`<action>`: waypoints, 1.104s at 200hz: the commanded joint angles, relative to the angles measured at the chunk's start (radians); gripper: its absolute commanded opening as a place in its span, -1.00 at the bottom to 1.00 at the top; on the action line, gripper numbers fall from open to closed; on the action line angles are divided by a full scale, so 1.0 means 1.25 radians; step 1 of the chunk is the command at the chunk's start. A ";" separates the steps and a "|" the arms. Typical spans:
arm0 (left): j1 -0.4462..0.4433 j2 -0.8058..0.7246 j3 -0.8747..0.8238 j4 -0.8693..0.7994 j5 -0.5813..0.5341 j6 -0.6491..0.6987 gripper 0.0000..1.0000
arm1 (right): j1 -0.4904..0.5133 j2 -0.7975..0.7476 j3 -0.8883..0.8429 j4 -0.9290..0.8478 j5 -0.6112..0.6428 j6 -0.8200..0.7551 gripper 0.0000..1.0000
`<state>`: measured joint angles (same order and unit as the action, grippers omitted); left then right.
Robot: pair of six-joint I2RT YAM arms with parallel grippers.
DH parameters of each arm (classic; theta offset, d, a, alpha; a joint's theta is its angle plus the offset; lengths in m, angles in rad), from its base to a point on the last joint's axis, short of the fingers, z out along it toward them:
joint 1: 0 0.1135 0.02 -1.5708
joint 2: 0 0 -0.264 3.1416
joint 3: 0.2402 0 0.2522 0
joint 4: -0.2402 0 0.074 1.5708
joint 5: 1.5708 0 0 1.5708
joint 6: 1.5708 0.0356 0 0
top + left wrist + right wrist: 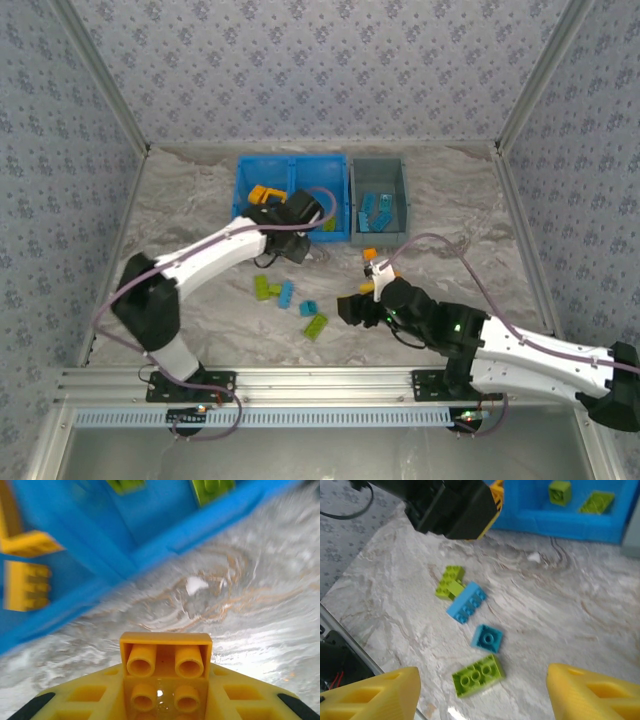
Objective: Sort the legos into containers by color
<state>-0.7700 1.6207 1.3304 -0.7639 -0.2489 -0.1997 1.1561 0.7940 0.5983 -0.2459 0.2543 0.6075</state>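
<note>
roughly halfway, I'd guess | blue bin [241, 190] and grey bin [378, 162] at 12 o'clock part-filled | your left gripper [165, 697] pinches an orange brick [165, 652] | right gripper [482, 692] wide, empty | loose legos [316, 326] at 6 o'clock of blue bin

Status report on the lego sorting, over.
Left fingers shut on small orange plastic lego brick, near bright blue plastic bin. Right fingers open, empty, over loose green and blue bricks. Path clear.

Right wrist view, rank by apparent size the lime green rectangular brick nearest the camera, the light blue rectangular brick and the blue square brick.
1. Lime green rectangular plastic brick and light blue rectangular plastic brick: about alike; the green one lies nearer the camera, so unranked.
2. Blue square plastic brick: smallest.
</note>
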 commanded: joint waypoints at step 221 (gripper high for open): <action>0.312 0.154 0.188 -0.016 0.200 -0.049 0.37 | 0.119 0.388 0.324 0.035 0.364 -0.132 0.44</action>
<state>-0.3851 1.9270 1.5402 -0.7589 -0.0139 -0.2344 1.3178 1.3216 1.0122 -0.1146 0.6437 0.3866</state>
